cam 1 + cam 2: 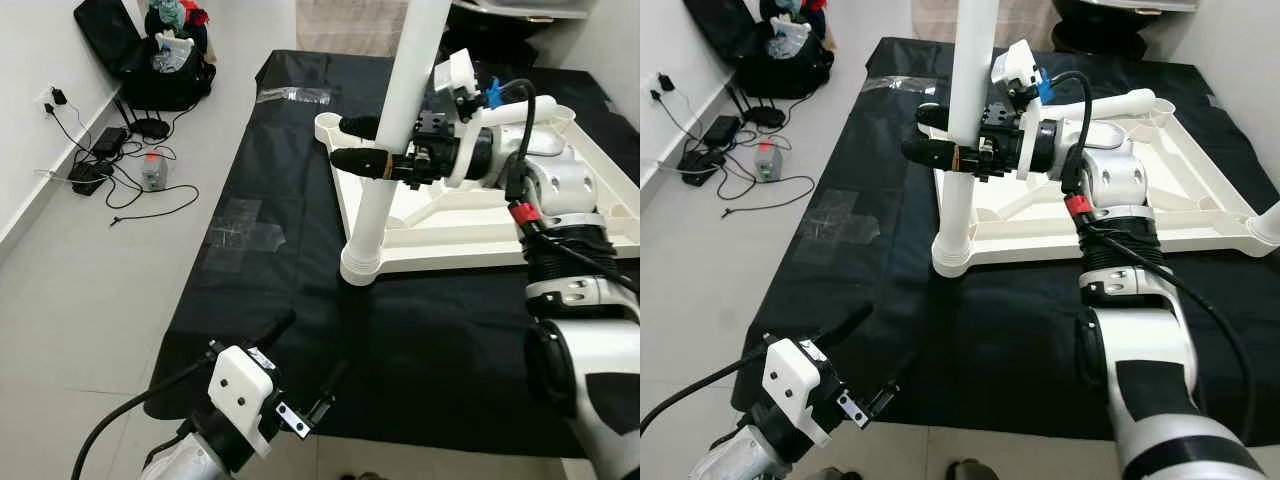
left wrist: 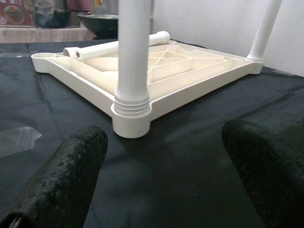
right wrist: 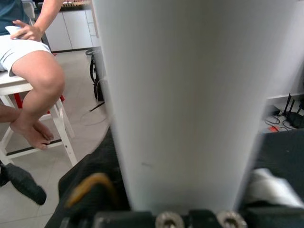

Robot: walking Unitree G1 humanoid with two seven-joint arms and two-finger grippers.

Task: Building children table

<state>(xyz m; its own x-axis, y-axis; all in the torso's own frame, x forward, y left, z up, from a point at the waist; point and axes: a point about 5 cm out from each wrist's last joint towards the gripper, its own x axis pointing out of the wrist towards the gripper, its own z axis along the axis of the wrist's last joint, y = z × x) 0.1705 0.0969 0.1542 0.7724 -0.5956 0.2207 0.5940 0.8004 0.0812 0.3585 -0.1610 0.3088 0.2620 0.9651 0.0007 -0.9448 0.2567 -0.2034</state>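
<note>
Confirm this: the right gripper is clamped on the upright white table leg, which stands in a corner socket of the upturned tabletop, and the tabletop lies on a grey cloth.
One detail is off: the cloth is black, not grey, as the left eye view shows. The rest holds: the right gripper is clamped on the upright white table leg, which stands in a corner socket of the upturned tabletop.

Open mat (image 1: 300, 300) left (leg (image 1: 385, 180) rt)

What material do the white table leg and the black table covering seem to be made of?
The table leg looks like moulded plastic: smooth, uniformly white, with ribbed rings at its base. The table covering seems a thin matte fabric or sheet, lying flat with tape patches; which one is unclear.
</note>
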